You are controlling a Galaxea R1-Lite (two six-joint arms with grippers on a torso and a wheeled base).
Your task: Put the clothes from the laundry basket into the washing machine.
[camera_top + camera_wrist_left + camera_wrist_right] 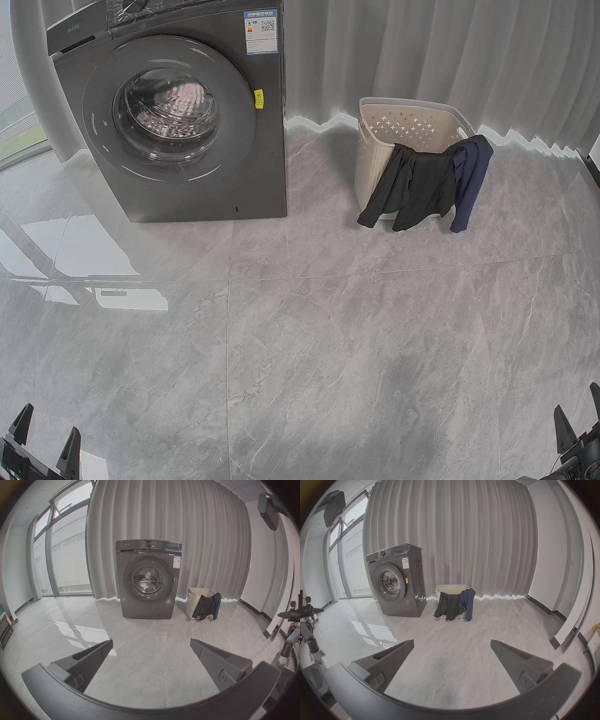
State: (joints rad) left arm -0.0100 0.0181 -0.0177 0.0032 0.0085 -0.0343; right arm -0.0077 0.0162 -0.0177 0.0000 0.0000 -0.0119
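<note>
A dark grey washing machine (181, 119) with its round door shut stands at the back left of the floor. To its right sits a beige laundry basket (406, 125), with a black garment (415, 184) and a navy garment (470, 175) draped over its front rim. My left gripper (47, 434) is open at the near left, far from both. Open too, my right gripper (578, 415) hangs at the near right. The machine (148, 580) and basket (198, 600) lie well beyond the left gripper (151, 647). The basket (451, 590) and clothes (454, 605) are far ahead of the right gripper (451, 647).
Grey curtains (437, 56) line the back wall behind the basket. A window (67, 552) is left of the machine. Glossy grey floor tiles (344, 350) spread wide and bare between me and the machine. A wall with a dark skirting (547, 608) runs along the right.
</note>
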